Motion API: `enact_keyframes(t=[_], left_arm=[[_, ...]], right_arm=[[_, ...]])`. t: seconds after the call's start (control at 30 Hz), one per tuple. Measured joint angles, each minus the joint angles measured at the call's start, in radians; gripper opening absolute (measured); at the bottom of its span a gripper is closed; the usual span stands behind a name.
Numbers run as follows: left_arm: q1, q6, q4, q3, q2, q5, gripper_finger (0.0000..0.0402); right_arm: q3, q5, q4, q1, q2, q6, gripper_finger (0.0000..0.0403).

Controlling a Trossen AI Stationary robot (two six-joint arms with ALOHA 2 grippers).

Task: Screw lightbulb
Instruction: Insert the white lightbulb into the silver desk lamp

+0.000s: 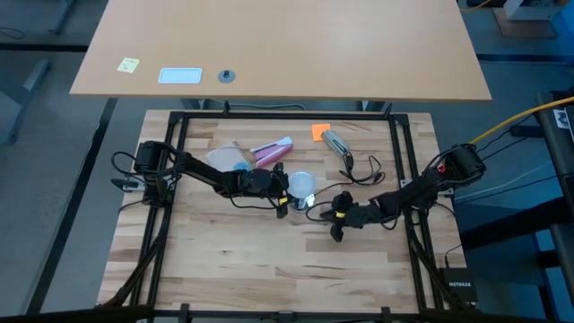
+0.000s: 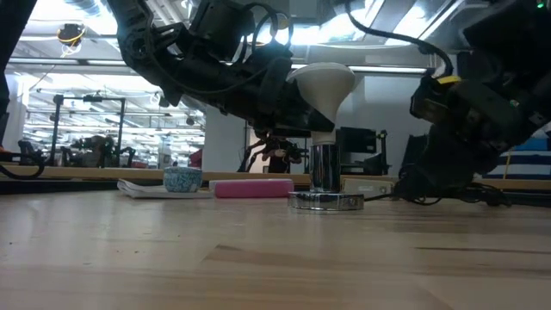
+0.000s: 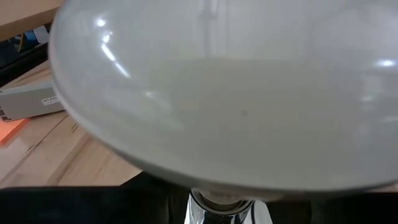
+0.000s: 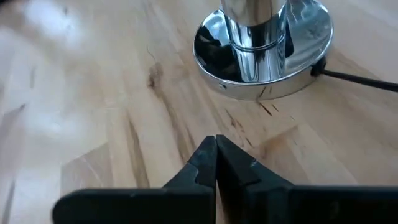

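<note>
- lightbulb [image 2: 323,83] upright on chrome socket [image 2: 325,168], near bench [image 1: 269,269] centre, slightly toward 3 o'clock in high view; base seems entered in socket, how far threaded cannot tell
- left claw [image 1: 285,190] at bulb from its 9 o'clock side, clenched on lightbulb by the look of the low view; globe fills left wrist view, fingers not visible there
- right claw [image 4: 216,163] clenched, holding nothing, low over bench at about 4 o'clock of socket's round base plate [image 4: 261,74]; tips near plate, not touching
- black cord [image 4: 357,81] leaving base plate sideways
- pink-and-white tube [image 2: 252,188] and small patterned cup [image 2: 182,179] lying off at socket's 10 o'clock in high view, well apart from it
- handling, judged: bulb light, thin glass, fragile, frosted surface smooth and slippery; grip on widest part of globe, gentle squeeze, no side load on neck
- socket light and likely to spin or slide with bulb; base plate probably needs pinning by right claw
- risk: cross-threading if bulb tilts; slip if grip too loose
</note>
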Motion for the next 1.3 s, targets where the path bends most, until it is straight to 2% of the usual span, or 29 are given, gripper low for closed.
enact_keyframes(t=[0.13,0.3,0.5,0.7,0.87,1.03,1.3], left_arm=[[0.0,0.0,0.0,0.0,0.0,0.0,0.015],[0.0,-0.019,0.0,0.0,0.0,0.0,0.015],[0.0,-0.018,0.0,0.0,0.0,0.0,0.015],[0.0,-0.015,0.0,0.0,0.0,0.0,0.015],[0.0,-0.015,0.0,0.0,0.0,0.0,0.015],[0.0,-0.015,0.0,0.0,0.0,0.0,0.015],[0.0,-0.015,0.0,0.0,0.0,0.0,0.015]], right_arm=[[-0.01,0.008,0.044,0.0,0.002,0.0,0.0005],[0.04,0.043,0.032,0.0,0.003,-0.001,0.0004],[0.093,0.128,-0.096,0.0,0.003,-0.003,0.0003],[0.095,0.143,-0.116,0.0,0.024,0.015,0.0004],[0.095,0.143,-0.016,0.0,0.111,0.099,0.0002],[0.096,0.151,0.139,0.0,0.183,0.098,0.0004],[0.106,0.138,0.14,0.0,0.185,0.087,0.0004]])
